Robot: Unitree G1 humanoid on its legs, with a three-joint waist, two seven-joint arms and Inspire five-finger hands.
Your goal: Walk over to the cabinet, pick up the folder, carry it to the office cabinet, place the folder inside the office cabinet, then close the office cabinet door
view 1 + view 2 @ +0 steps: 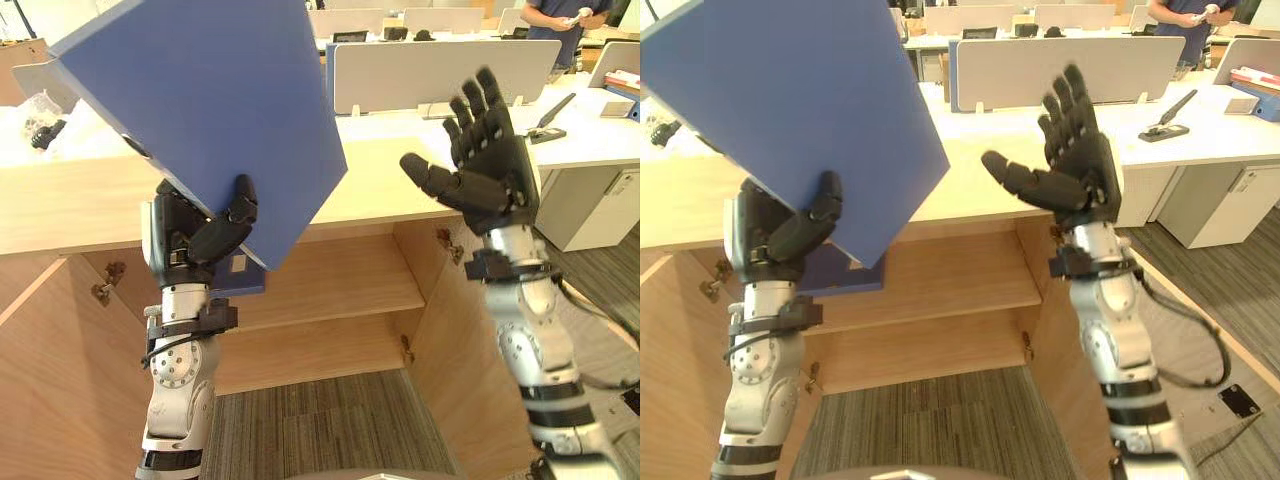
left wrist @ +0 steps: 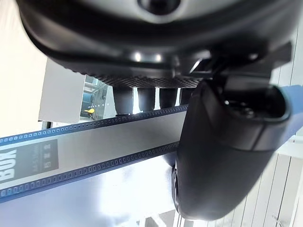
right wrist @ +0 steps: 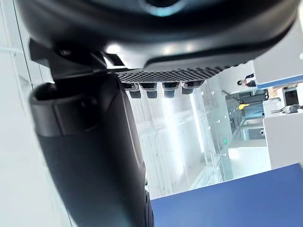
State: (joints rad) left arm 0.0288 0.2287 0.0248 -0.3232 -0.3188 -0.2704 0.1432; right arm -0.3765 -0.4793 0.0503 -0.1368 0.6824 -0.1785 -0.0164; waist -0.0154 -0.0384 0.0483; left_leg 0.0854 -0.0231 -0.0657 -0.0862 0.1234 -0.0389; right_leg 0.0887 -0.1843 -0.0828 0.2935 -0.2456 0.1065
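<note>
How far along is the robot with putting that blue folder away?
Done: the pickup and the walk. The left hand grips the blue folder, held tilted above the open office cabinet in front. The right hand is raised beside it, open and holding nothing. Left: setting the folder inside, then closing the cabinet.

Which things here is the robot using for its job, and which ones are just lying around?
For the job:
folder, gripped in the left hand
right hand, open and empty
cabinet, doors open

Just lying about:
black tool on the white desk
plastic bag at far left
desk dividers
person at the back
</note>
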